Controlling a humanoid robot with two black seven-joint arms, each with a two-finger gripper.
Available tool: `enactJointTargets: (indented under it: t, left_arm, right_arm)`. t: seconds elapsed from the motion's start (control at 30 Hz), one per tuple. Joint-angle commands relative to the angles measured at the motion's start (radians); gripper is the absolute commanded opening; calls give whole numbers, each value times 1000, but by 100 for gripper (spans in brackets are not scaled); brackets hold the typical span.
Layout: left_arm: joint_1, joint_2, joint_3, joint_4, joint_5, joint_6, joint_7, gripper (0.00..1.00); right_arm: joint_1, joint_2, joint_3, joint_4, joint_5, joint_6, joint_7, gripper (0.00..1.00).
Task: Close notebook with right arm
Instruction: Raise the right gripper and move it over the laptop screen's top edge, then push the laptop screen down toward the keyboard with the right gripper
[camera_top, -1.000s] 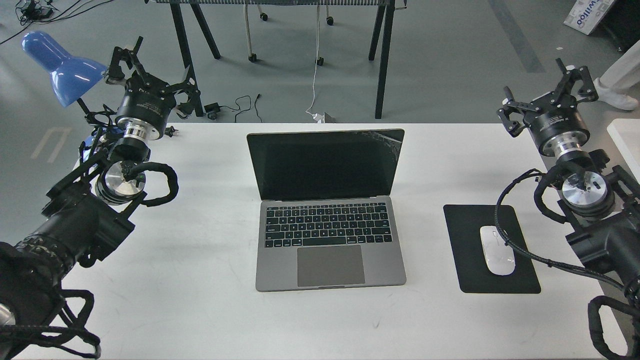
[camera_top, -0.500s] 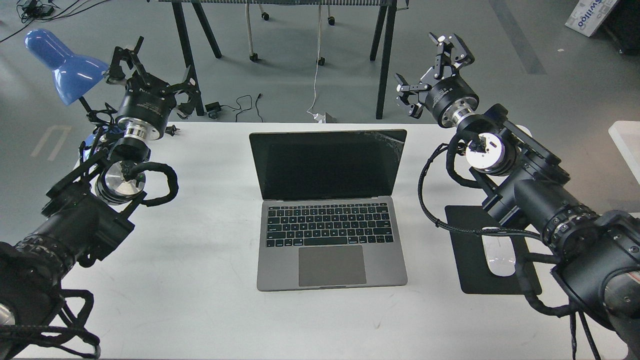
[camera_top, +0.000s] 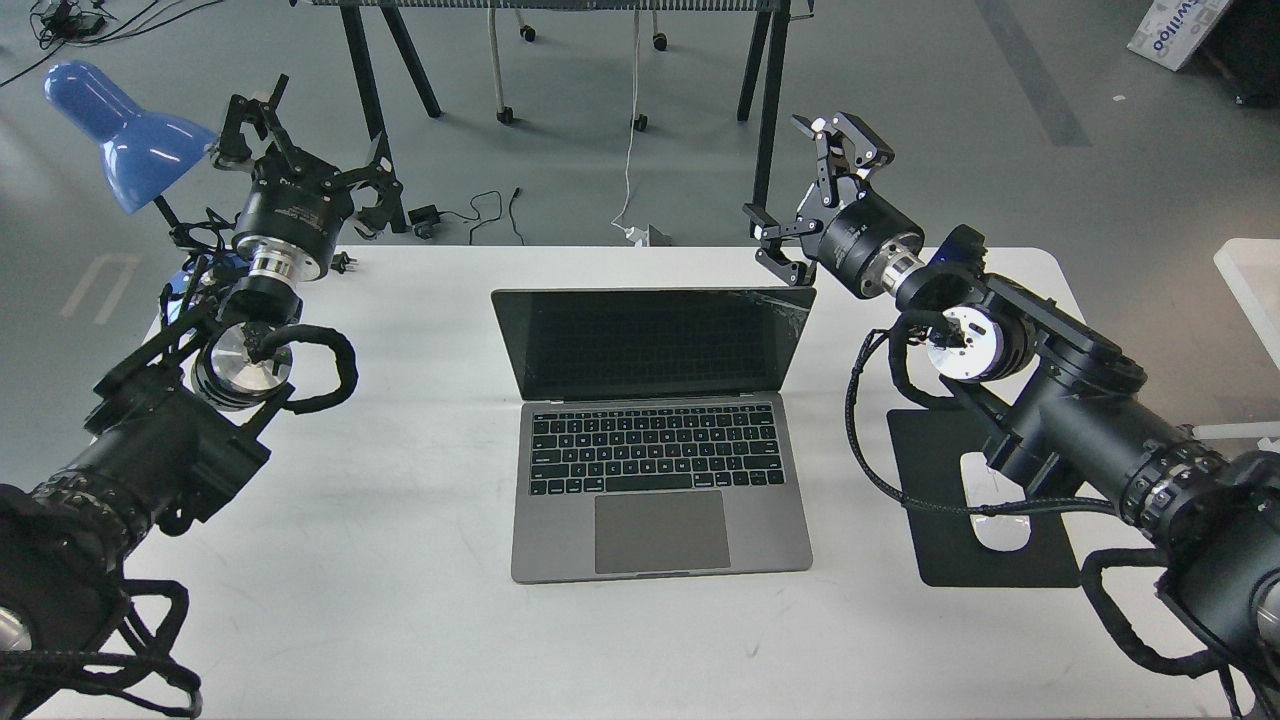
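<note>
The notebook (camera_top: 660, 480) lies open in the middle of the white table (camera_top: 400, 600), with its black screen (camera_top: 650, 345) facing me and leaning partly forward. My right gripper (camera_top: 800, 190) is open just behind the lid's top right corner. Its lower finger (camera_top: 778, 262) sits at or on that corner, and I cannot tell if it touches. The right arm (camera_top: 1060, 400) reaches in from the lower right. My left gripper (camera_top: 310, 140) is open and empty at the table's far left, next to the blue lamp (camera_top: 125, 130).
A black mouse pad (camera_top: 940, 540) with a white mouse (camera_top: 1000, 525) lies right of the notebook, partly under the right arm and its cable. Black table legs (camera_top: 765, 120) and floor cables stand behind the far edge. A white object (camera_top: 1250, 270) is at the right border.
The right arm swung from the far right to behind the lid's top right corner. The lid's top edge has dropped and the screen leans further forward. The left arm has not moved.
</note>
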Motion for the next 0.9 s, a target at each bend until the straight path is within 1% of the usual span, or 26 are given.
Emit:
enactJointTargets:
  t: [0.0,0.17,0.33,0.6,0.87]
  left_arm:
    - [0,0,2,-1,-1,0,0,100]
    - [0,0,0,-1,-1,0,0,100]
    - [0,0,0,-1,-1,0,0,100]
    - [0,0,0,-1,-1,0,-2,100]
    - [0,0,0,-1,-1,0,-2,100]
  right_arm:
    - [-34,-31,-8,69,-2,-2,1,100]
    - [-68,-74,-8,145,-2,-11,1,100]
    - [-122,-128,-11,253,-10,-15,1,100]
    - [-189,-203,-80,403,-15,-21,1,100]
    - [-255,-233,-140,457,-37,-21,2,100]
